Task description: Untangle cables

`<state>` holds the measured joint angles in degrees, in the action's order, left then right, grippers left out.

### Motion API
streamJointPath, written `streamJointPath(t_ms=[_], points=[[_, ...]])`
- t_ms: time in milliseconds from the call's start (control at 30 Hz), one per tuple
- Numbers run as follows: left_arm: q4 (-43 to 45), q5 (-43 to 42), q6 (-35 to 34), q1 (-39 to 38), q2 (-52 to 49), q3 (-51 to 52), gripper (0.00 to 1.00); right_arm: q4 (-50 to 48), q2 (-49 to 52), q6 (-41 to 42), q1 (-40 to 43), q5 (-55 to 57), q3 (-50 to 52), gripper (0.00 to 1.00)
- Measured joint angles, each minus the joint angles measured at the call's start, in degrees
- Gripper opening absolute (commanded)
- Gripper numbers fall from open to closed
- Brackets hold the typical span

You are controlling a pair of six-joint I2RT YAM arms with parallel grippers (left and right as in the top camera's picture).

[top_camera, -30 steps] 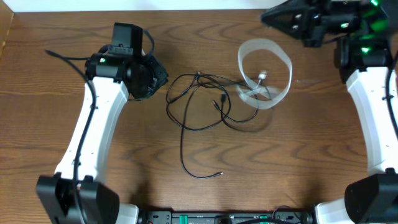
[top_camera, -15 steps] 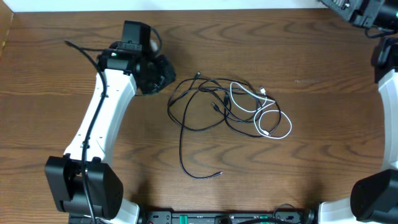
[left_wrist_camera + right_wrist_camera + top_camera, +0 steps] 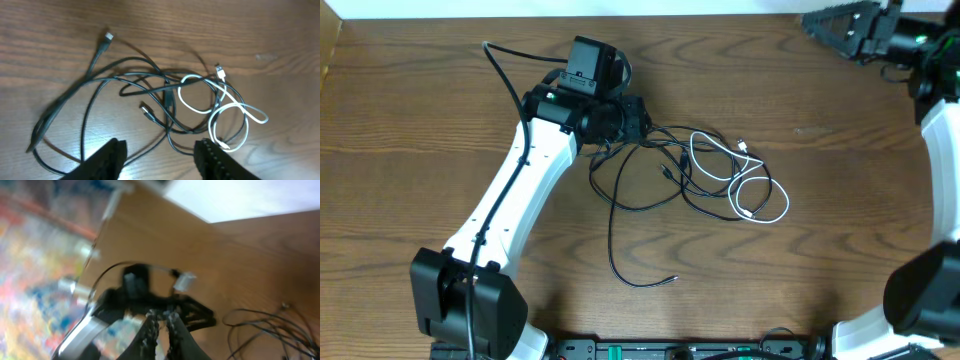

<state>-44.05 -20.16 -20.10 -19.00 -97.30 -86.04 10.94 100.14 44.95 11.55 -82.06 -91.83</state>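
Left gripper (image 3: 162, 159) half-open, empty — above the tangle
Black cable (image 3: 98, 55) ahead of its jaws, white cable (image 3: 220, 72) off to their right — pinch one black strand only (right gripper (image 3: 161, 329) nearly closed, empty).

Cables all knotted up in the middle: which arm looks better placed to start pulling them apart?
The left, probably. Its pincer hangs open right at the black cable and its loops, with the white cable in its wrist view too. The right pincer is away at the table corner.
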Motion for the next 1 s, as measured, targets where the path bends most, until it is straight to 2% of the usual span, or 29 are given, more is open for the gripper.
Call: streamJointPath(t_ms=[133,200,233,267,467,633,800,1000], points=[[-0.1,1.0,0.9,0.1,0.0,0.0,0.61,15.9,2.4,-10.3,-0.3,10.6,0.4,0.12],[-0.2,1.0,0.9,0.1,0.0,0.0,0.63,22.1,2.6,-15.3,-0.6,17.5,0.7,0.16],[-0.2,1.0,0.9,0.1,0.0,0.0,0.63,24.2,2.6,-17.5,-0.8,20.0,0.7,0.20],[-0.2,1.0,0.9,0.1,0.0,0.0,0.64,26.4,2.6,-20.3,-1.0,22.7,0.6,0.30],[-0.2,1.0,0.9,0.1,0.0,0.0,0.66,39.0,2.6,-35.3,-1.6,31.7,0.5,0.64],[-0.2,1.0,0.9,0.1,0.0,0.0,0.70,47.6,2.6,-49.9,-5.6,40.9,0.5,0.80],[-0.2,1.0,0.9,0.1,-0.6,0.0,0.70,48.9,3.8,-60.2,-11.4,43.8,0.5,0.86],[-0.2,1.0,0.9,0.1,-1.0,0.0,0.70,49.0,10.9,-69.5,-16.3,43.7,0.5,0.84]])
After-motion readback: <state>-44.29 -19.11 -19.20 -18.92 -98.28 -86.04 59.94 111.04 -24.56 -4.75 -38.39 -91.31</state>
